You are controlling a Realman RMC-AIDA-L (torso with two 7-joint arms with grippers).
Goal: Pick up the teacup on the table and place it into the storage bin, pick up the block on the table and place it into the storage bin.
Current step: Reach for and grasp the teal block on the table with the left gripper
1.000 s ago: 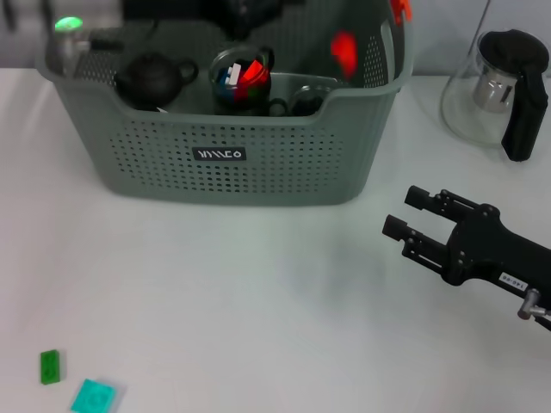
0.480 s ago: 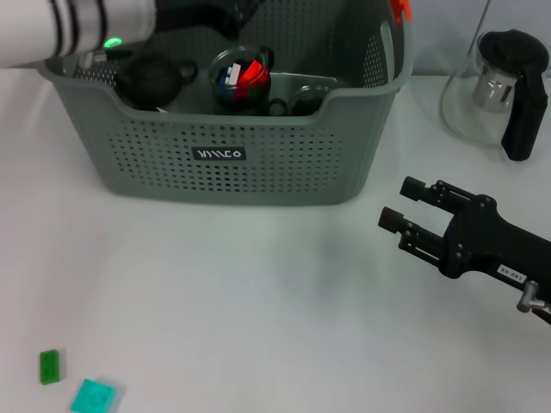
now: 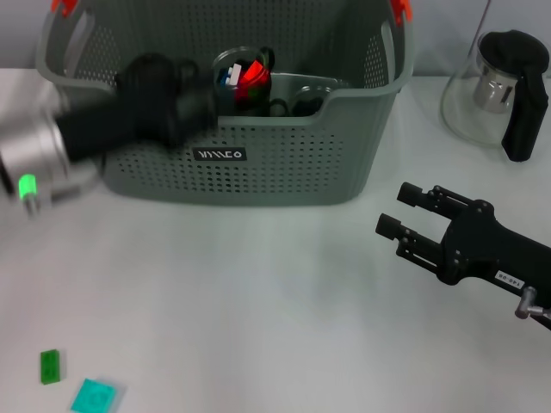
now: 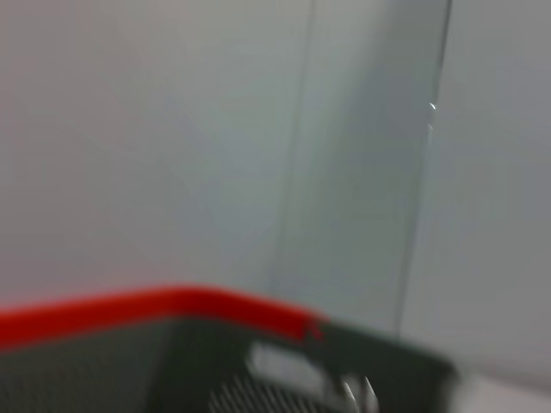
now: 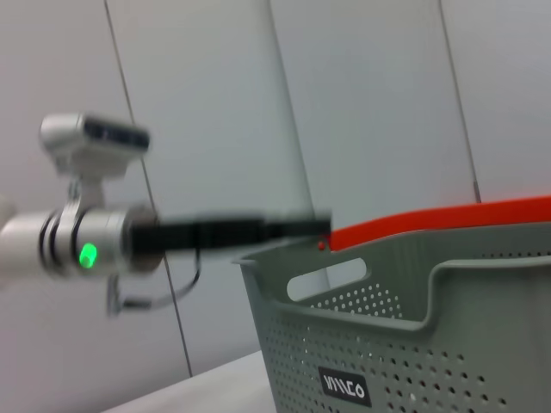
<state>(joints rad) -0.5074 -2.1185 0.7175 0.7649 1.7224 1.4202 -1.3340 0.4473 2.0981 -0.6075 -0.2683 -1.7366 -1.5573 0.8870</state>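
In the head view the black right gripper (image 3: pixel 394 211) hovers low over the white table (image 3: pixel 258 292), to the right of and in front of the storage bin, its two fingers (image 3: pixel 422 196) spread apart with nothing between them. The left arm, silver with a green light and a black forearm, stretches across the front left part of the large grey-green perforated plastic storage bin (image 3: pixel 284 163); the left gripper (image 3: pixel 194 95) is a dark blur at the bin's front rim, and I cannot tell how its fingers stand. The bin carries a small black label with white letters (image 3: pixel 219 154) on its front wall and orange handle ends at its top corners. Inside it lies a clear glass mug (image 3: pixel 244 79) holding red, white and blue pieces, with a clear glass item just beside it. A glass pitcher with a black handle (image 3: pixel 495 90) stands on the table to the right of the bin, apart from it. Near the front left of the table lie a small green block (image 3: pixel 50 366) and a teal square block (image 3: pixel 92 397), close together and well apart from the bin.

The left wrist view shows a pale wall above the bin's orange handle edge (image 4: pixel 155 305) and dark rim.

The right wrist view shows the bin's perforated wall (image 5: pixel 413 361), its label and its orange rim, with the left arm reaching over the rim.
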